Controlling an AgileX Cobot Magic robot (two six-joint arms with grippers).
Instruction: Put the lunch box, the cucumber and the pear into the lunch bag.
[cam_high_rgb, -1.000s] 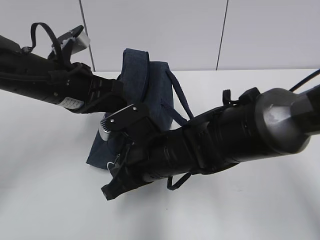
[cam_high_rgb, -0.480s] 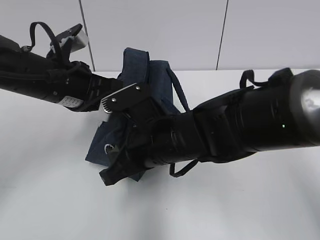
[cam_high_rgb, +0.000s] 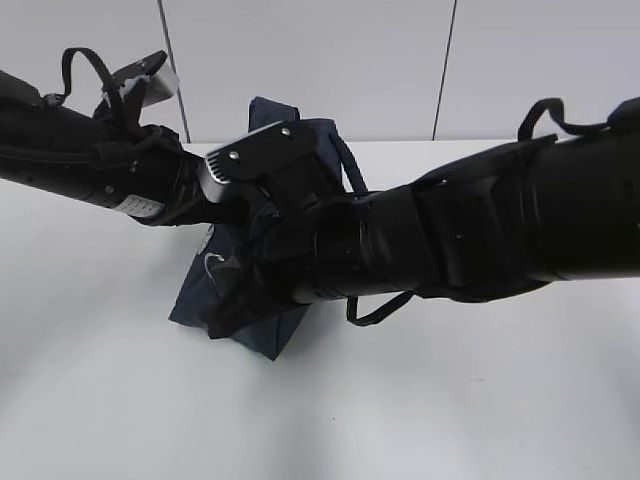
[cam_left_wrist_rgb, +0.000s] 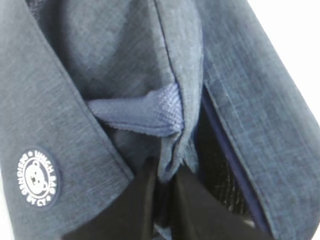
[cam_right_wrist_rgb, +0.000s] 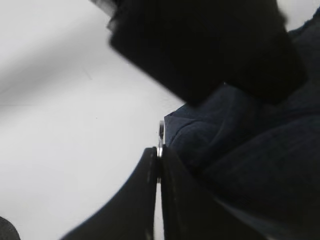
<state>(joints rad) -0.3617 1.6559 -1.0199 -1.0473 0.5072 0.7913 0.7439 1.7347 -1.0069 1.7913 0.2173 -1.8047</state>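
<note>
The dark navy lunch bag (cam_high_rgb: 265, 325) stands on the white table, mostly hidden behind both arms. My left gripper (cam_left_wrist_rgb: 162, 172) is shut on a fold of the bag's fabric (cam_left_wrist_rgb: 175, 145) near its rim. My right gripper (cam_right_wrist_rgb: 159, 150) is shut on the silver ring pull (cam_right_wrist_rgb: 161, 132) of the zipper at the bag's near left corner, where the ring (cam_high_rgb: 213, 262) also shows in the exterior view. The bag fabric (cam_right_wrist_rgb: 240, 145) fills the right of the right wrist view. The lunch box, cucumber and pear are out of view.
The white table (cam_high_rgb: 480, 400) spreads around the bag, with a pale wall behind. A cable loop hangs out below my right arm. A round logo patch (cam_left_wrist_rgb: 37, 176) sits on the bag's side.
My right arm has moved up with the ring pull in its grip. The bag's near corner has stayed about where it was. The left arm has held still.
</note>
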